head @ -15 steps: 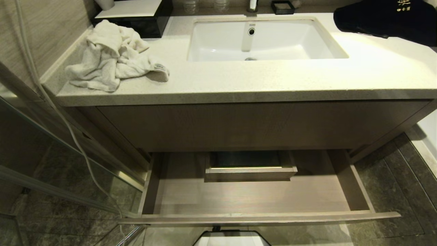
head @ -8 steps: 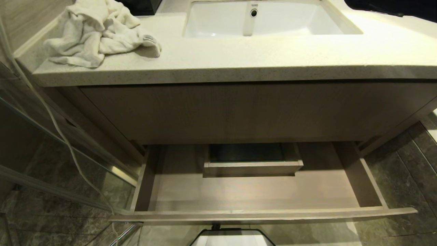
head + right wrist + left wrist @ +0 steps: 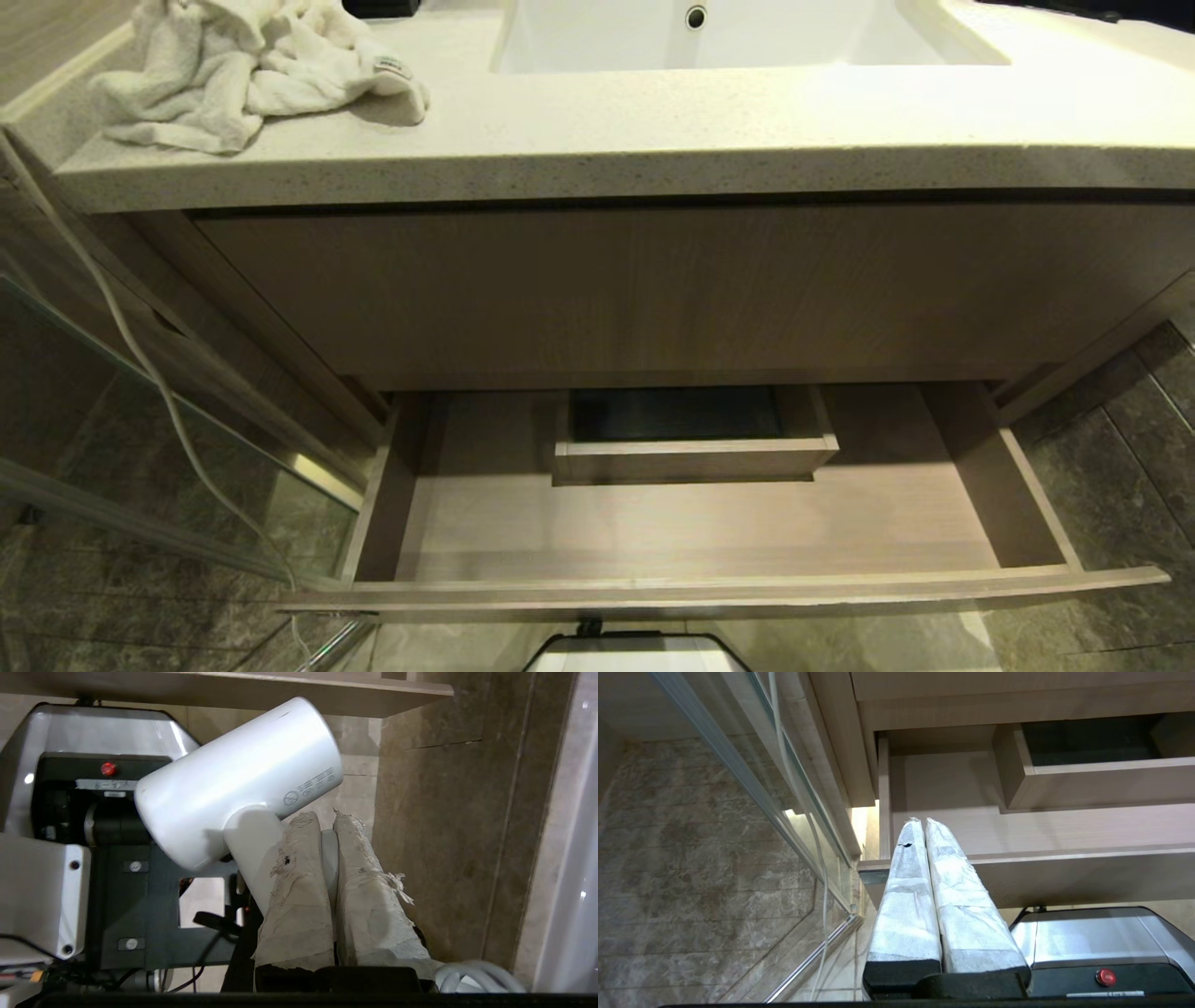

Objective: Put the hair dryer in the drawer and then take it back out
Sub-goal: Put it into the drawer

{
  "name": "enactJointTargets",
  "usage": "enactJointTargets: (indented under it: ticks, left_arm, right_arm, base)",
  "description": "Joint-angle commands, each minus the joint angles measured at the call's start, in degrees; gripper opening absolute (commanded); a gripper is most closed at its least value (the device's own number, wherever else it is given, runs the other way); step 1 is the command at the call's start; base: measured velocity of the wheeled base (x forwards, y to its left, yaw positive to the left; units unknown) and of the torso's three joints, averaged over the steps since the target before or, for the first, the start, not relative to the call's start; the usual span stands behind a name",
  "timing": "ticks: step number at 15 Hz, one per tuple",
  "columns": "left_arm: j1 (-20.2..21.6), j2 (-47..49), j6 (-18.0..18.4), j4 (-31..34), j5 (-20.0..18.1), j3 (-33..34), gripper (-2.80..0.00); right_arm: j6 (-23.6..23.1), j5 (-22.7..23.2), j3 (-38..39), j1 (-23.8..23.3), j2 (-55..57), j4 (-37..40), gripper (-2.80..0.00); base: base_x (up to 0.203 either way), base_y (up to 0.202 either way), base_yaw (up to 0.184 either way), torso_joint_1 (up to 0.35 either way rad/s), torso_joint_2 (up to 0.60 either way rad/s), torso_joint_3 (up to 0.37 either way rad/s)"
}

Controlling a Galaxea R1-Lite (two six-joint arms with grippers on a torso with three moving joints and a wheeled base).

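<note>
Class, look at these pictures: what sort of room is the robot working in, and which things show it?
Most likely a bathroom: a white sink set in a stone countertop, a crumpled towel beside it, and an open vanity drawer below.

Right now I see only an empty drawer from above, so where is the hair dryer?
In the right wrist view: the right gripper holds the hair dryer by its handle, below the open drawer front.

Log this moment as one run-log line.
drawer: open, nothing in it | hair dryer: handle clamped in right gripper, below drawer front | left gripper: shut, idle near drawer's left corner
</note>
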Motion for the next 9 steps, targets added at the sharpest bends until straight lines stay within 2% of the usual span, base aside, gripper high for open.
enactJointTargets:
  ticks: [1, 7, 9]
  left_arm:
    - [0.0, 0.06, 0.02, 0.07, 0.01, 0.11, -2.8]
    - [0.0, 0.06, 0.02, 0.07, 0.01, 0.11, -2.8]
    - [0.0, 0.06, 0.02, 0.07, 0.01, 0.11, -2.8]
  right_arm:
    - [-0.12, 0.02, -0.21, -0.05, 0.94, 0.04, -2.8]
    - [-0.12, -2.17, -0.07, -0.02, 0.77, 0.13, -2.8]
    - [-0.12, -2.26, -0.07, -0.02, 0.68, 0.13, -2.8]
  base:
    - [0.0, 0.0, 0.0, 0.044, 0.04, 0.113]
    - [0.0, 0.0, 0.0, 0.049, 0.02, 0.047]
    - [0.0, 0.0, 0.0, 0.273, 0.04, 0.327]
